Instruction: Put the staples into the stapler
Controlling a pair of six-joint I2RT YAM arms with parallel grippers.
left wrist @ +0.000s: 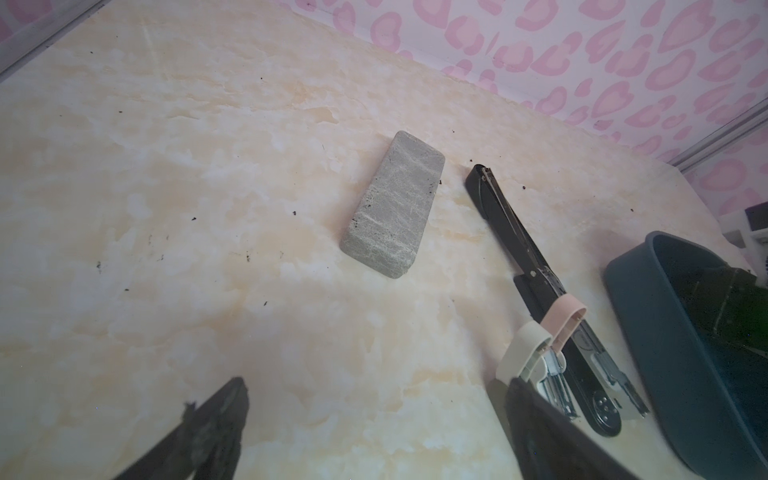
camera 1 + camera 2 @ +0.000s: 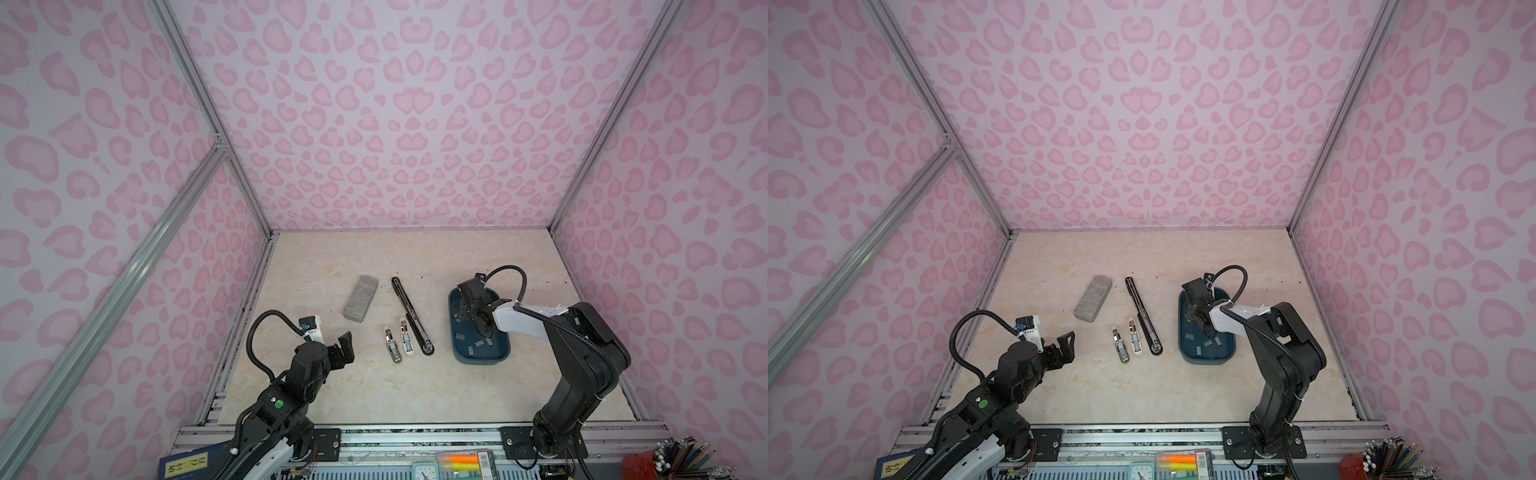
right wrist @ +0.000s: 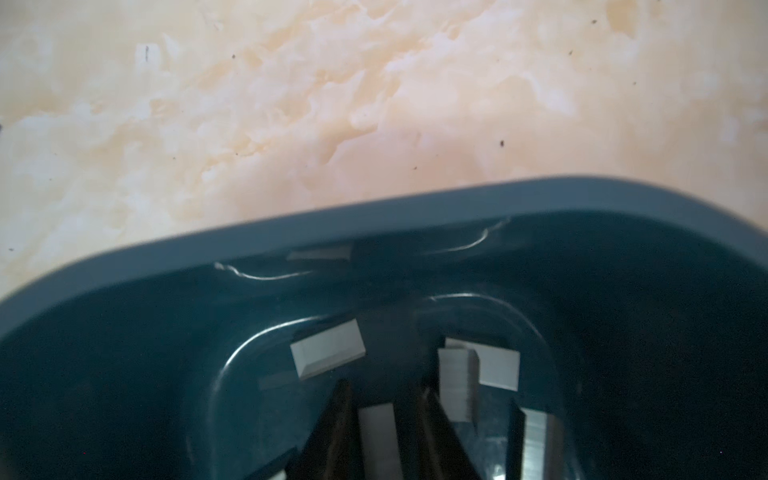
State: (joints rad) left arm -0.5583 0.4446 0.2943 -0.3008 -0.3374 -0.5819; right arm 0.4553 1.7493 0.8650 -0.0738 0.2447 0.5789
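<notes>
- On the marbled tabletop [image 2: 415, 399], four items lie in a loose row across the middle: a grey speckled block [image 2: 360, 298], a cream-capped small stapler [image 2: 392, 345], a pink-capped small stapler [image 2: 406, 337] and the black stapler [image 2: 409, 316].
- Layout of the black stapler: it is folded out flat in one long line and runs diagonally from far left to near right. The pink-capped small stapler lies just beside its near half.
- To the right of it stands a blue tray [image 2: 482, 363], with a strip of bare table between the two. The tray's right wall is well apart from the right table edge.
- Tray contents: the staples [image 2: 479, 343], short grey strips scattered on the tray floor at mixed angles.
- At the tray's far half, the right gripper [image 3: 384, 388] reaches down inside the walls, fingertips near the floor. The fingers stand narrowly parted with one strip lying between them. The right wrist view shows that the pads do not press that strip.
- Over the near-left tabletop, the left gripper [image 2: 343, 349] hovers released, jaws spread wide, holding nothing. The block lies beyond it and the small staplers lie to its right.
- Open room: the far end of the table is bare up to the back wall. So is the wide band between the objects and the aluminium rail [image 2: 415, 432] at the near edge.
</notes>
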